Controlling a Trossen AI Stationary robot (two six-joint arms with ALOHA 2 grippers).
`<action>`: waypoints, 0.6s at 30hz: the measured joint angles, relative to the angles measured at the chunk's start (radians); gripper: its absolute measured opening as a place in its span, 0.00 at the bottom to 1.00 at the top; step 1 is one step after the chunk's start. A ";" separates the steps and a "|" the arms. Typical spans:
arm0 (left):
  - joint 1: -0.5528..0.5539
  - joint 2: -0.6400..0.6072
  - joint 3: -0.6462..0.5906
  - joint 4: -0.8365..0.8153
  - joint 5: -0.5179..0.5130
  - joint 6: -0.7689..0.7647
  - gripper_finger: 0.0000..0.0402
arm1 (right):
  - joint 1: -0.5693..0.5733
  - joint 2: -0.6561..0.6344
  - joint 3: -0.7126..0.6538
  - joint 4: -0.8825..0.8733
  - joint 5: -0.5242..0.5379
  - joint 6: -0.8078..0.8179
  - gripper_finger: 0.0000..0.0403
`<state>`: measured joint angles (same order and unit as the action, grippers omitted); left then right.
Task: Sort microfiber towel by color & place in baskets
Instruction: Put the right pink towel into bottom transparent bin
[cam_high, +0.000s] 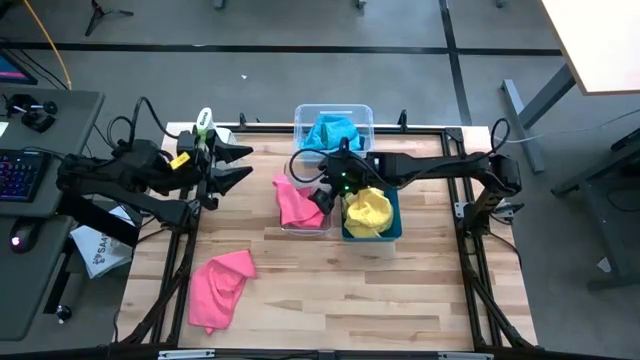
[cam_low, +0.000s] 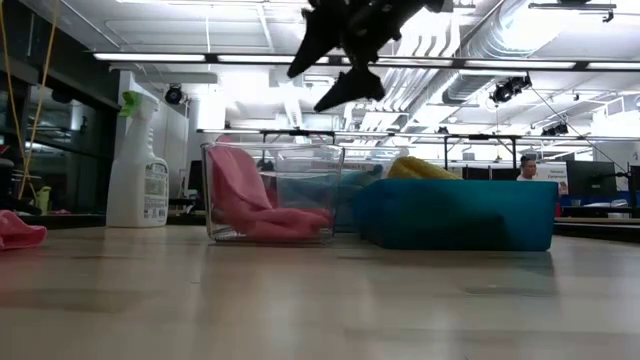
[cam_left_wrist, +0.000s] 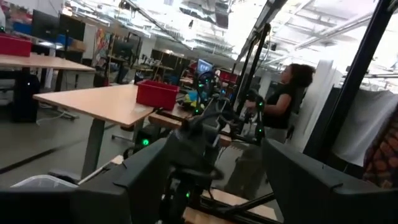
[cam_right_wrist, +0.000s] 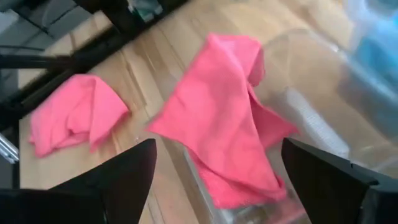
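Observation:
My right gripper hangs open over the clear basket that stands in the table's middle. A pink towel lies in that basket, one part draped over its rim. In the low view the right gripper is well above the basket. A second pink towel lies crumpled on the near left of the table. The teal basket holds a yellow towel. The far clear basket holds a blue towel. My left gripper waits open at the far left.
A white spray bottle stands at the far left corner, beside the left gripper. The three baskets are clustered at the table's middle and far side. Bare wood stretches along the near side. A person stands in the room beyond.

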<state>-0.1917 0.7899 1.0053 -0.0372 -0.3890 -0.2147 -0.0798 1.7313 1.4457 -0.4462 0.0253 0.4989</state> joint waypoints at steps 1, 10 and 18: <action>0.000 0.003 0.000 0.001 -0.001 0.006 0.60 | 0.000 -0.002 0.009 0.002 0.004 -0.002 0.84; -0.003 0.008 0.001 -0.173 -0.101 -0.029 0.60 | 0.017 0.055 0.027 0.056 -0.002 -0.003 0.78; 0.026 0.116 0.000 -0.840 -0.290 -0.744 0.60 | -0.006 -0.097 0.027 -0.092 0.068 -0.035 0.77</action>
<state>-0.1658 0.9061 1.0057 -0.8773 -0.6791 -0.9582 -0.0855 1.6342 1.4727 -0.5383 0.0934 0.4637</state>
